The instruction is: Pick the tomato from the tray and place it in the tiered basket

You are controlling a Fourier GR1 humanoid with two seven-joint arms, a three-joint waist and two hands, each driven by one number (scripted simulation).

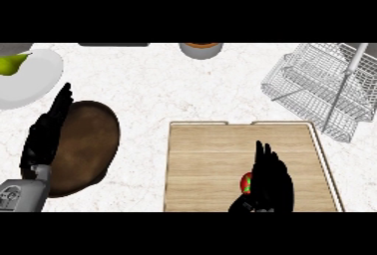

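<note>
A red tomato (247, 182) with a green top lies on the wooden tray (213, 149), near its front edge. My right hand (270, 180) stands over the tray with its palm against the tomato's right side and hides most of it. Its fingers point away from me and look straight; the thumb curls below the tomato. The wire tiered basket (324, 84) stands at the back right, apart from the tray. My left hand (46, 134) rests open at the left, fingers up, over the edge of a brown plate (85, 147).
A white plate (29, 79) with a green pear (12, 63) sits at the back left. A grey cup (200, 50) stands at the back edge, with a dark flat object (114, 44) left of it. Marble counter (140, 84) lies between the tray and the plates.
</note>
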